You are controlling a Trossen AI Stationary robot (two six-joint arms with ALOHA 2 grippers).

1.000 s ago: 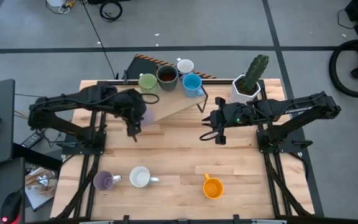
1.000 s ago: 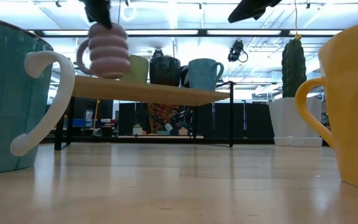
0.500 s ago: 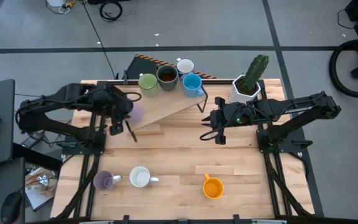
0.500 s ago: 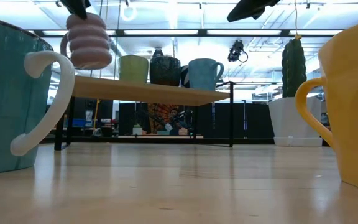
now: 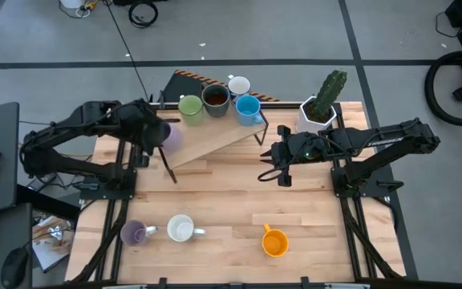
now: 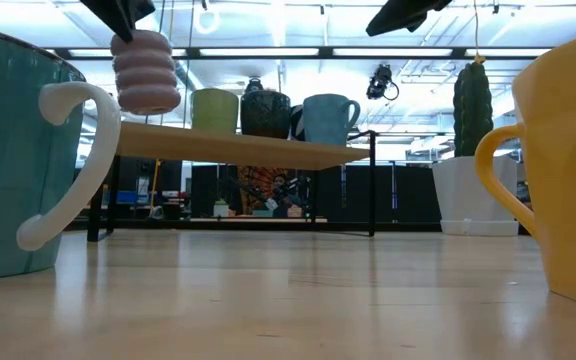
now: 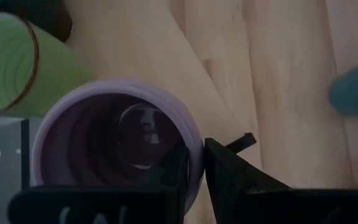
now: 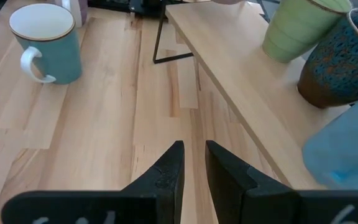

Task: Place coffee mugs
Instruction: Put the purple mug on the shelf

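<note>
High view: the left gripper (image 5: 157, 136) holds a purple mug (image 5: 172, 137) over the left end of the raised shelf (image 5: 223, 135).
Its fingers (image 7: 225, 177) are pinched on the mug's rim, one inside and one outside, and in the low view the ribbed mug hangs just above the shelf board, beside the green mug (image 5: 190, 106). The brown mug (image 5: 215, 97), white mug (image 5: 239, 85) and blue mug (image 5: 248, 107) stand along the shelf's back edge. The right gripper (image 5: 282, 178) hovers over the table (image 5: 231, 201) near the shelf's right end, fingers nearly together, holding nothing. Another purple mug (image 5: 135, 233), a white-rimmed mug (image 5: 181, 229) and the orange mug (image 5: 274, 242) sit near the table's front edge.
</note>
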